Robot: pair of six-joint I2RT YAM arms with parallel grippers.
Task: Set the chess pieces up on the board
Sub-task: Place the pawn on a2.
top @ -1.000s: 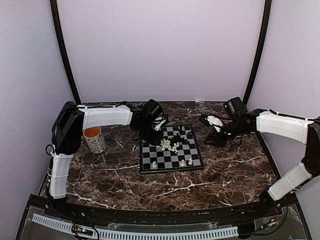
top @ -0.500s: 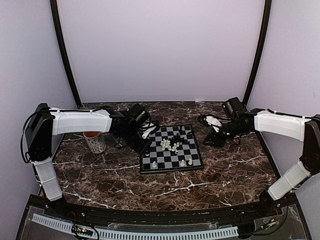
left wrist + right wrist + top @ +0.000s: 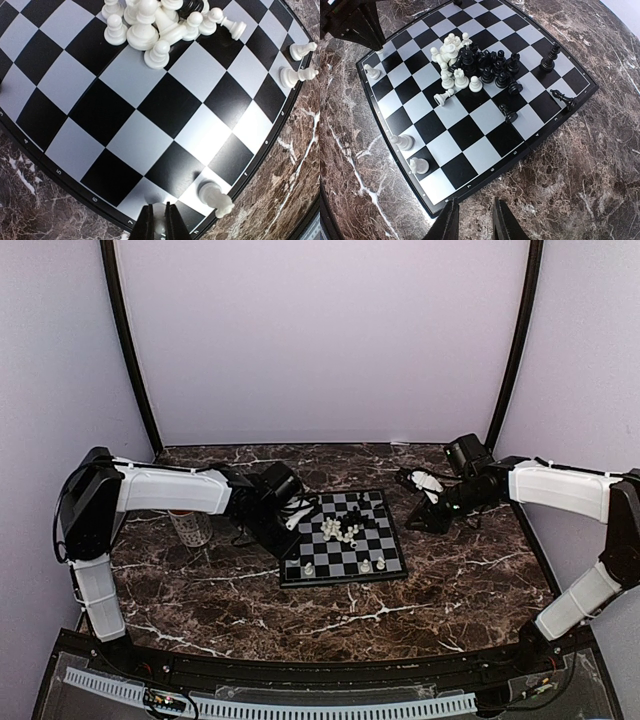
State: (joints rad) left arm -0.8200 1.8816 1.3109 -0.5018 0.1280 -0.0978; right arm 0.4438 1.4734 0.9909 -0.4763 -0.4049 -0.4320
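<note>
Where the dark border of the board (image 3: 65, 176) can be read, the digits 4, 5, 6 and 7 are printed along it. The left tool (image 3: 159, 224) is pressed shut over that edge, near a white pawn (image 3: 215, 198); whether anything is pinched cannot be told. The right tool (image 3: 475, 222) is spread apart, empty, above the tabletop (image 3: 580, 165) just beside the board. Most chess pieces (image 3: 470, 65) are heaped mid-board.

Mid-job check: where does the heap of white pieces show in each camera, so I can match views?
Top external: white heap at the board's middle.
Left wrist: white heap at the top edge, centre.
Right wrist: white heap upper left of centre, against the black pieces.
Shared landmark: the lone white piece by the board's near-left corner.
</note>
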